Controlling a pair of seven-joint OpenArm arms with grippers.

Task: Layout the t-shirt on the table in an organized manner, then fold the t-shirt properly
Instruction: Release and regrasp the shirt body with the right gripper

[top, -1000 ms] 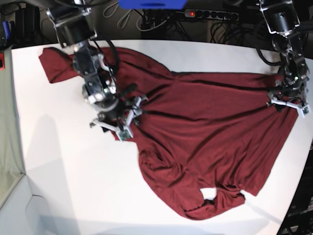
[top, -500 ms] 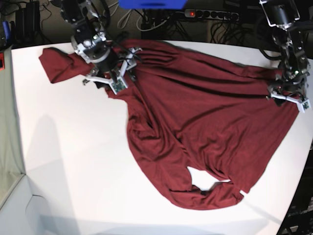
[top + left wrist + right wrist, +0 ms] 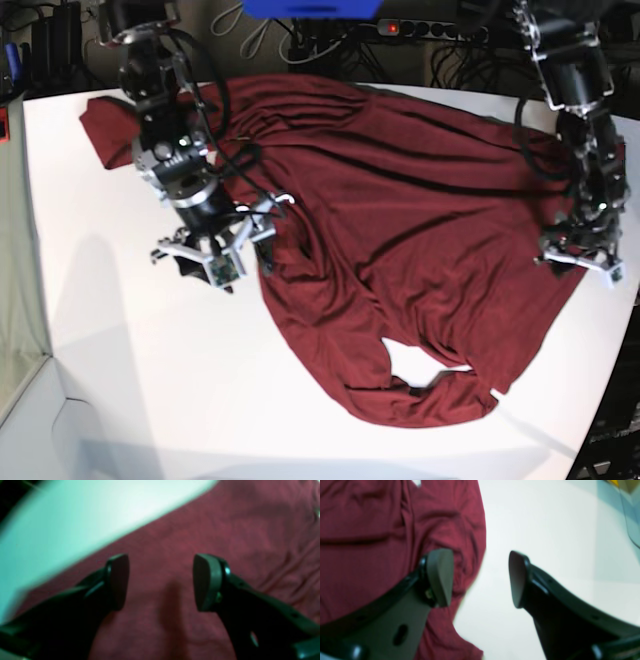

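The table [image 3: 120, 350] carries the shirt [image 3: 400, 230], spread wrinkled across its far and right part. The right gripper [image 3: 212, 258] straddles the shirt's left edge, fingers wide, empty. The left gripper [image 3: 578, 258] hangs above the shirt's right edge, fingers apart, seemingly empty. No writing is readable.

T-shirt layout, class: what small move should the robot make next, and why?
Probably lower the open right end effector onto the t-shirt edge beneath it and close there; the shirt lies bunched and wrinkled on the table, and neither end effector holds any fabric.
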